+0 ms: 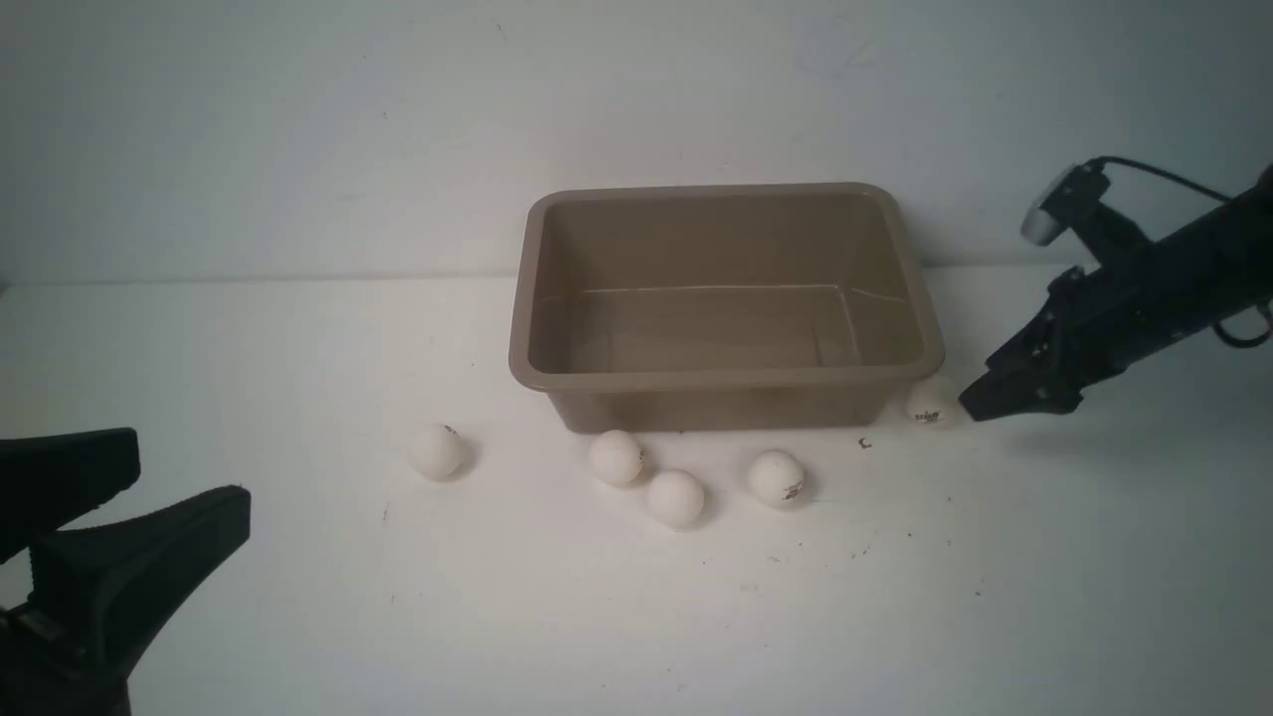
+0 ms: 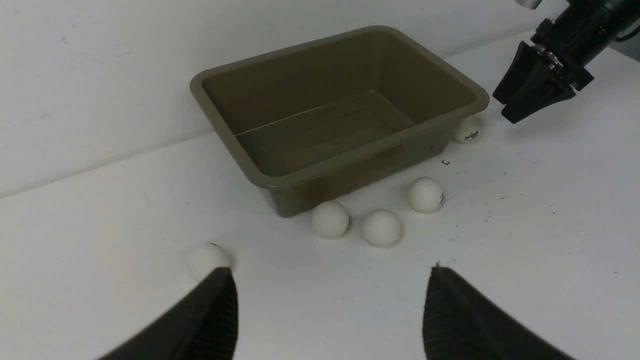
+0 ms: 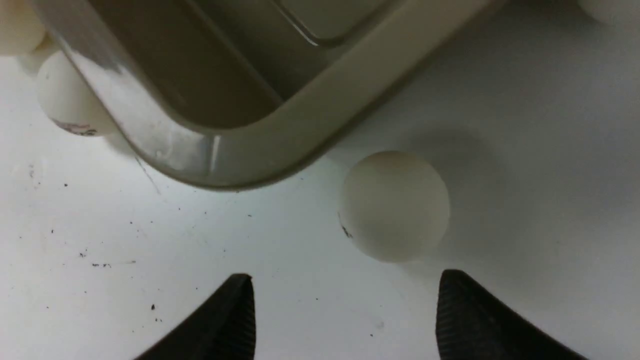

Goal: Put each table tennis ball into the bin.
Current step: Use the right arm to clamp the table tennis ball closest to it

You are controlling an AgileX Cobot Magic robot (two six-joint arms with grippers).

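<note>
The taupe bin (image 1: 726, 378) stands upright. Six white table tennis balls (image 1: 676, 497) lie outside it, one logo-printed ball (image 1: 930, 401) just ahead of the right gripper's (image 1: 973, 406) parted fingertips.

White table (image 1: 636, 617), dark specks (image 1: 865, 444); pale wall (image 1: 298, 119) behind.

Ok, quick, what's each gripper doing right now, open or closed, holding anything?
Left gripper: open, holding nothing.
Right gripper: open, holding nothing; a table tennis ball lies just ahead of it.
</note>
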